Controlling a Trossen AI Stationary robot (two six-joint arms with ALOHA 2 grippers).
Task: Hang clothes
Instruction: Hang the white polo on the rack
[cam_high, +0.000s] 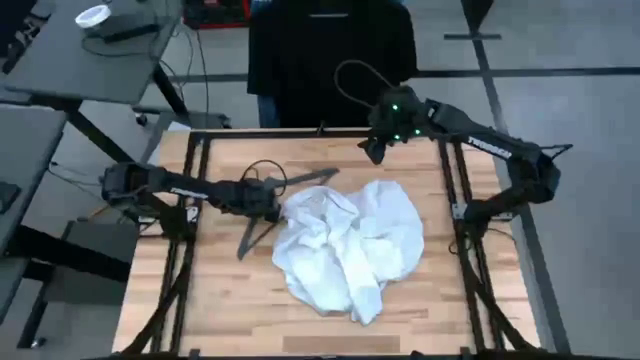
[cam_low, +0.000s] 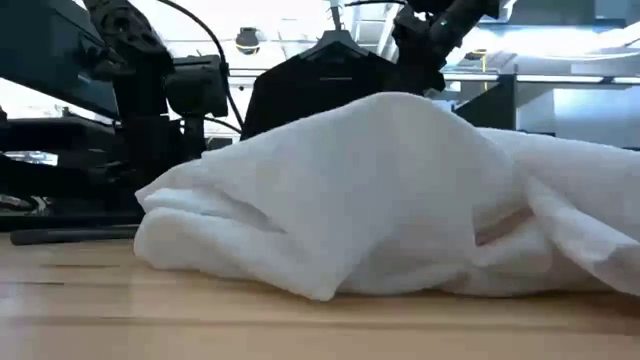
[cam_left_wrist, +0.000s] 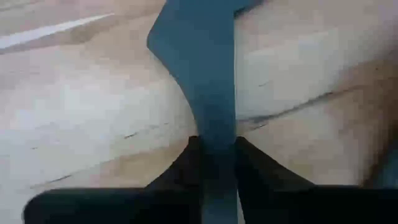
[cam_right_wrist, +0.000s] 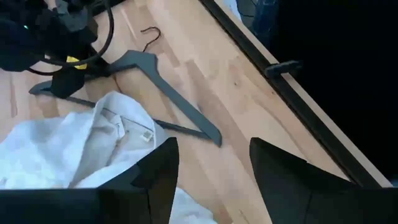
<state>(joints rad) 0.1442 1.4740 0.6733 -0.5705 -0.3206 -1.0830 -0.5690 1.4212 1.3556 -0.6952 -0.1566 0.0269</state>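
A white top (cam_high: 350, 240) lies crumpled in a heap on the middle of the wooden table; it fills the low view (cam_low: 380, 190), and its collar label shows in the right wrist view (cam_right_wrist: 146, 135). A dark thin hanger (cam_high: 300, 182) lies flat on the table just left of the heap, one end reaching the cloth's edge. My left gripper (cam_high: 268, 205) is down on the hanger and shut on it. My right gripper (cam_high: 372, 152) hangs open, high above the table's far edge, with nothing between its fingers (cam_right_wrist: 214, 155). My left gripper pinches one flat shoulder arm of the hanger (cam_left_wrist: 214, 118) between its two fingers (cam_left_wrist: 183, 168), one on each edge of the arm. The fingers come steeply from above, pointing down, and the arm runs away from between them. The hanger lies on the table (cam_right_wrist: 180, 106).
A black garment (cam_high: 330, 50) hangs beyond the table's far edge, behind the right arm. Dark frame rails (cam_high: 445, 200) run along the table's left, right and far sides. Bare wood (cam_high: 220, 300) shows near the front left. A side desk (cam_high: 90, 50) stands at the far left.
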